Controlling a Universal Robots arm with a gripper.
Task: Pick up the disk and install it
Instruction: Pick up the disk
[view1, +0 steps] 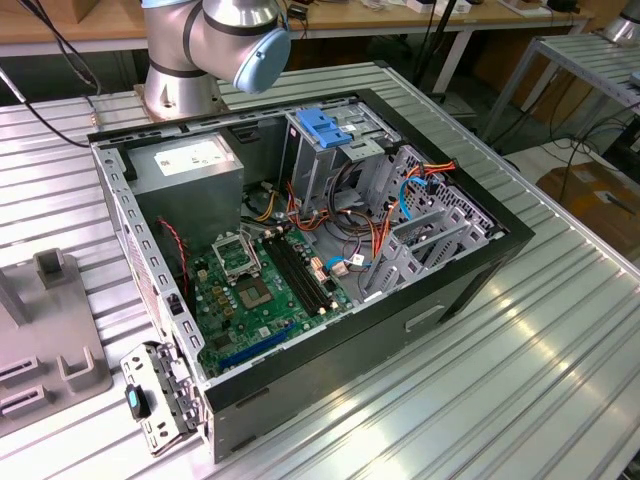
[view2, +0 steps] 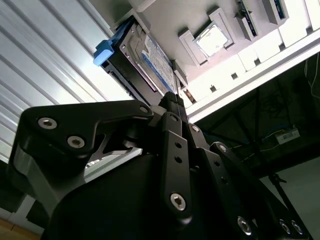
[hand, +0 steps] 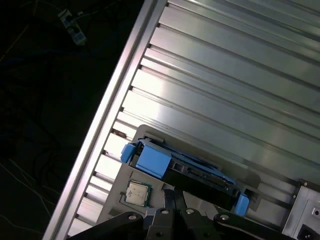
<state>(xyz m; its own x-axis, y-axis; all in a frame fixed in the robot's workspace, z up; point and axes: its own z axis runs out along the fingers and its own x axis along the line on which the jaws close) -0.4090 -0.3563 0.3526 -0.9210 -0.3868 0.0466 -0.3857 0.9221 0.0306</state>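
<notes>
While I watch from my remote desk, the gripper (view2: 172, 100) is the nearest thing in the second wrist view, a mass of black linkage and screws, and its fingers are together. Just beyond it is the disk (view2: 150, 62), a grey hard drive with a white label and blue plastic rails, standing on edge in a slot of a grey fixture (view2: 170, 20). The gripper is close to the disk, but I cannot make out whether they touch. A processor chip (view2: 212, 42) lies flat in a recess of the same fixture, just beside the disk. The fixture rests on the ribbed aluminium table (hand: 225, 75), near its edge. In the exterior view, the open computer case (view1: 450, 290) lies on its side on that table, with the green motherboard (view1: 260, 290) nearest. Behind it are loose orange and blue cables (view1: 420, 185), the metal drive cage (view1: 310, 160) topped by a blue latch (view1: 325, 127), and the grey power supply (view1: 190, 165). Farthest back stands the arm's base (view1: 180, 85).
</notes>
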